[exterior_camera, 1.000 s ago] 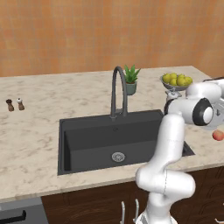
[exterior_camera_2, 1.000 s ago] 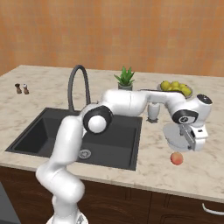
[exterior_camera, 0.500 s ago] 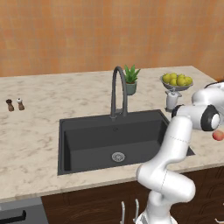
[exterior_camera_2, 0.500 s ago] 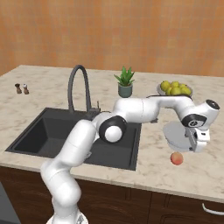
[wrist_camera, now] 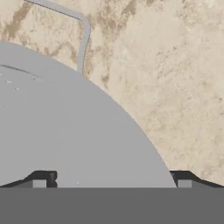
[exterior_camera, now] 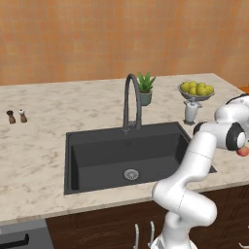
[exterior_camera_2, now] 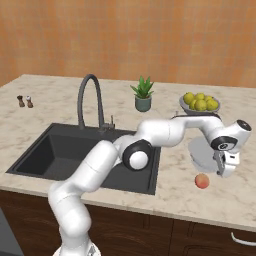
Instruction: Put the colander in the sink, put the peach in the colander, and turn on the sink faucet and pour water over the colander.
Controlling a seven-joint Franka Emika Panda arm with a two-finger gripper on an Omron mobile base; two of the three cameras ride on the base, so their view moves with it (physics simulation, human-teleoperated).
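Compared with one second ago, the arm has swung further right and lowered the gripper [exterior_camera_2: 225,167] onto the near-right rim of the colander [exterior_camera_2: 201,151]. Its jaws stand wide and hold nothing, apparently positioned to straddle the rim for a lift. The colander rests flat and upright on the counter [exterior_camera_2: 170,187], right of the sink [exterior_camera_2: 55,155]; being round, it has no long axis. The peach [exterior_camera_2: 202,181] lies just in front.
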